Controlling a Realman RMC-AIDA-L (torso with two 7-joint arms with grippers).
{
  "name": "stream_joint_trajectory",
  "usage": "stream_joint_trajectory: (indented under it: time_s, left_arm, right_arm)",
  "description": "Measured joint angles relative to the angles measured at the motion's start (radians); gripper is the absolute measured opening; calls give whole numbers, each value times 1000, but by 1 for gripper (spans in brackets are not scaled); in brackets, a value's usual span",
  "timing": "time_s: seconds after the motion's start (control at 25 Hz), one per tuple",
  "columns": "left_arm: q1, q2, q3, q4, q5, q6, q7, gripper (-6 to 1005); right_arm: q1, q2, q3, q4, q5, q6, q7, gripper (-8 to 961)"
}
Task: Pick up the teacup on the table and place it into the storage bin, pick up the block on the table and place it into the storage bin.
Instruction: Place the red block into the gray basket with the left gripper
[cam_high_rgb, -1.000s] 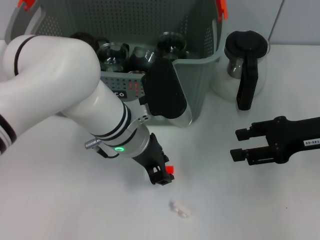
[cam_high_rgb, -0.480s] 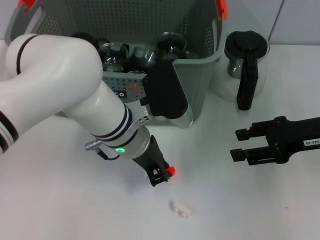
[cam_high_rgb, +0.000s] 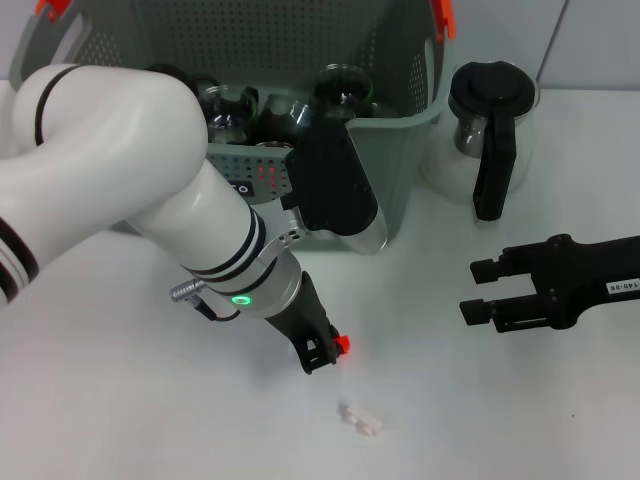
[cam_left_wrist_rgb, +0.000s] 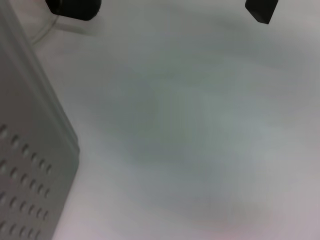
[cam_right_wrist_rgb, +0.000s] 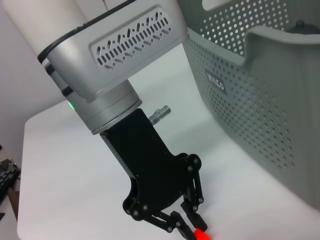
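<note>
A small red block (cam_high_rgb: 342, 345) is pinched between the closed fingertips of the left gripper (cam_high_rgb: 328, 352), low over the table (cam_high_rgb: 120, 400); the block step is judged in hand, a lift toward the storage bin (cam_high_rgb: 400, 170) being called for next; since a second ago, the gripper's wrist is seen turned slightly; the right gripper (cam_high_rgb: 478, 288) is parked, fingers apart.

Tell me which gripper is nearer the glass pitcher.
Right. The right gripper hovers above the table just below the glass pitcher; the left gripper is farther off, holding a red block.

Glass pitcher (cam_high_rgb: 490, 140) with black handle; small white piece (cam_high_rgb: 361, 421) on table (cam_high_rgb: 120, 400).
</note>
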Motion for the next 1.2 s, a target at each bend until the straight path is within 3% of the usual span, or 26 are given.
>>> stream_joint_trajectory:
  time_s: [0.32,0.48,0.68,0.92,1.04,1.12,1.2]
  left_arm:
    - [0,1,-23,25,-7,49,-2,105]
    - [5,4,-102,106,-33,164,27,118]
    - [3,9,-307,185,-135,371,131,134]
    - [-43,28,-690,265,-321,629,236,154]
    - [-73,58,-817,278,-362,610,229,163]
    - [-82,68,-842,276,-364,583,222,170]
    - [-108,100,-865,230,-347,422,192,176]
  right_arm:
    - [-7,0,2,-2,0,-6,0,700]
    - [-7,0,2,-6,0,-8,0,700]
    - [-7,3,2,-7,0,-8,0,699]
    - [-7,4,1,-8,0,-8,0,699]
    - [-6,5,0,-9,0,-9,0,700]
    - [-6,5,1,-9,0,-9,0,701]
    - [-5,5,2,-9,0,-10,0,701]
